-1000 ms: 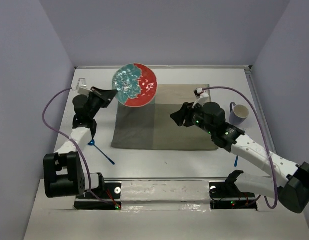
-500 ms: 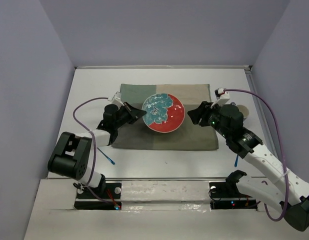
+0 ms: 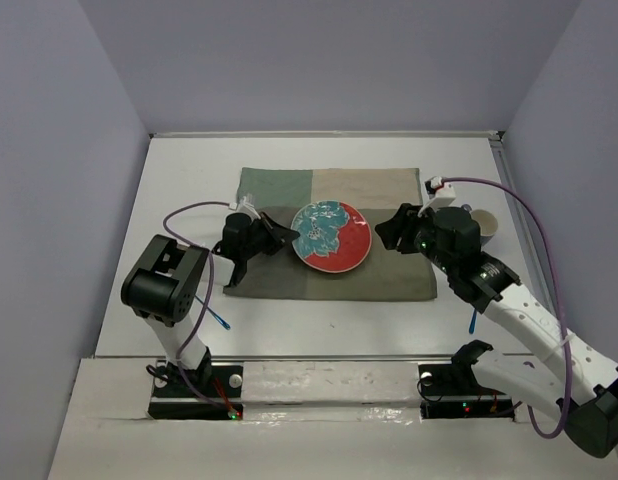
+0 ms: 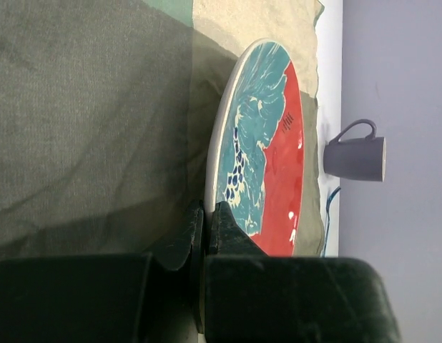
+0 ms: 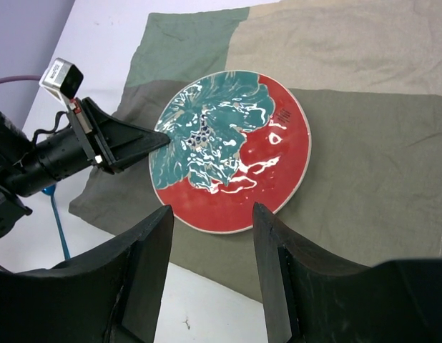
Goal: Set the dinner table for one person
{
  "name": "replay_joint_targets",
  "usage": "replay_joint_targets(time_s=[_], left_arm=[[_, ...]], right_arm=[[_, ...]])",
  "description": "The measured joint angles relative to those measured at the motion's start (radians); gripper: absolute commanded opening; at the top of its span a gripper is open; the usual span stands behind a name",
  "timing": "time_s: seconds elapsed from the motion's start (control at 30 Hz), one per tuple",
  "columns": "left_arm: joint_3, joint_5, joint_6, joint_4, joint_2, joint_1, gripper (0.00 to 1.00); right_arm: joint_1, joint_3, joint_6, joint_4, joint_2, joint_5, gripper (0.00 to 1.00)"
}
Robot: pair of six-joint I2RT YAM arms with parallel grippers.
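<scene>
A red and teal plate (image 3: 331,237) is held just above the middle of the olive-green placemat (image 3: 389,195) on the white dinner table (image 3: 184,175). My left gripper (image 3: 285,238) is shut on the plate's left rim; in the left wrist view its jaws (image 4: 207,214) pinch the white edge of the plate (image 4: 267,143). My right gripper (image 3: 385,230) is open and empty, just right of the plate. In the right wrist view its fingers (image 5: 146,257) hang wide apart above the plate's (image 5: 232,150) near edge.
A grey mug (image 3: 486,225) stands right of the placemat, partly hidden by the right arm, and shows in the left wrist view (image 4: 357,158). One blue utensil (image 3: 219,320) lies near left of the mat. Another (image 3: 471,322) lies near right.
My left gripper carried the plate from the mat's far left corner to its middle and lowered it. My right gripper drew back to the right.
</scene>
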Motion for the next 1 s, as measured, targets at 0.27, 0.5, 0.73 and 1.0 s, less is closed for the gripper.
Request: replay_joint_targets(time_s=[0.27,0.5,0.73,1.0], left_arm=[[0.05,0.002,0.0,0.051,0.076,-0.013,0.0],[0.062,-0.015,0.034,0.047,0.084,-0.021,0.0],[0.064,-0.044,0.042,0.047,0.111,-0.022,0.15],[0.066,-0.071,0.017,0.083,0.103,-0.022,0.99]], right_arm=[[0.0,-0.031,-0.003,0.001,0.007,-0.008,0.54],[0.0,-0.045,-0.006,0.0,0.018,-0.009,0.54],[0.0,-0.05,-0.011,0.001,0.018,-0.006,0.54],[-0.006,-0.05,-0.025,0.0,0.017,0.014,0.54]])
